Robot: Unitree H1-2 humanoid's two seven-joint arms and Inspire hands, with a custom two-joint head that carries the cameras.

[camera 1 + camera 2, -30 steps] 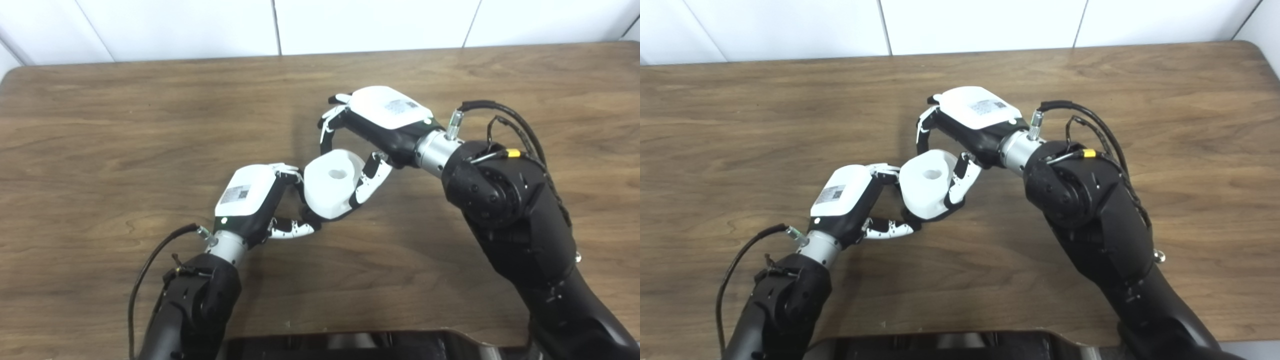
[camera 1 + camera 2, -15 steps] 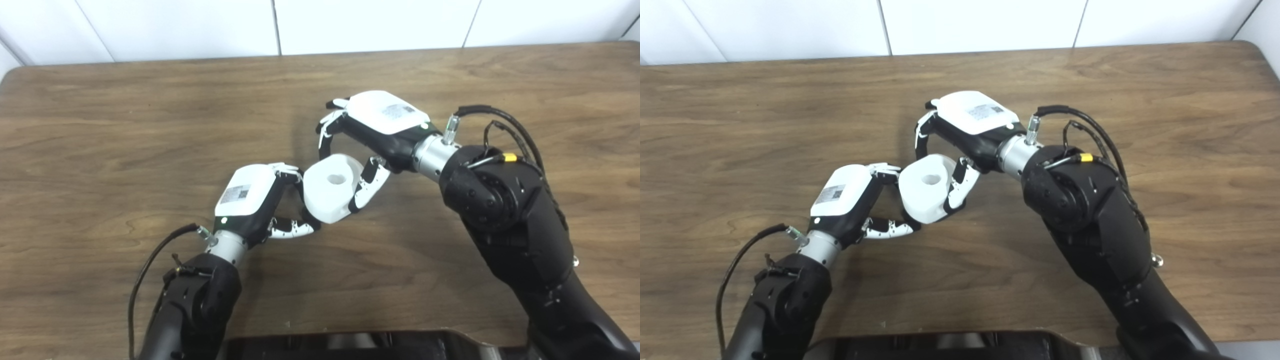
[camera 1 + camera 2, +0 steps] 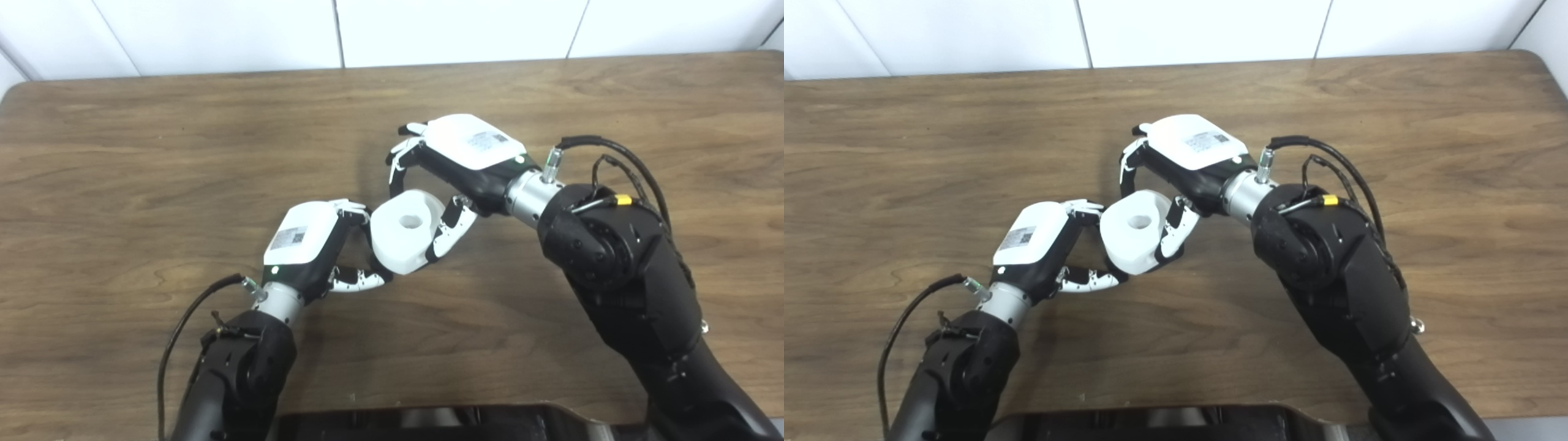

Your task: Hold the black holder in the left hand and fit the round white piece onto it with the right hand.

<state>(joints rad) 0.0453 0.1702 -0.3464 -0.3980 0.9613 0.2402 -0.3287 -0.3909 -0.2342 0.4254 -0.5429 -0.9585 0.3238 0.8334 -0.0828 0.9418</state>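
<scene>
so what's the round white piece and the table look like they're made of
Round white piece: looks like moulded or printed plastic, with a matte, even white surface, soft rounded edges and a clean round hole in its top face; the pictures can't settle which.
Table: wood or a wood-look laminate, brown with long grain lines and a faint satin sheen. Which of the two can't be told from here.

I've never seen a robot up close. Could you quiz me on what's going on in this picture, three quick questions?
1. True or false: the round white piece lies flat on the wooden table.
2. Which robot hand grips it: A) left robot hand B) right robot hand?
3. What shows in the middle of the piece's top face?

Key: 1 false, it is held between the hands. 2 B. 3 a round hole.
</scene>
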